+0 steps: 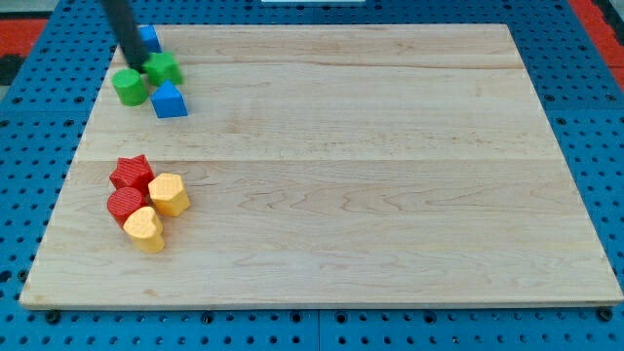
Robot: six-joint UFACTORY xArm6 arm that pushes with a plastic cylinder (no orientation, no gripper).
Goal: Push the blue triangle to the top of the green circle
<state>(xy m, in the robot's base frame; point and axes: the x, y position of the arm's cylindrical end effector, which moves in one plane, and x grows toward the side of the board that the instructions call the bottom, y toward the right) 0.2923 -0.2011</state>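
Observation:
The blue triangle (170,100) lies near the board's upper left corner. The green circle (128,87) lies just to its left and slightly higher, almost touching it. A green star-like block (164,68) sits directly above the blue triangle. Another blue block (148,38) lies higher up, partly hidden behind the rod. My tip (136,62) comes down from the view's top and ends between the green circle and the green star, just above the circle's right side.
A red star (132,174), a red round block (125,205) and two yellow blocks (169,194) (144,229) are clustered at the board's lower left. The wooden board (390,166) rests on a blue pegboard.

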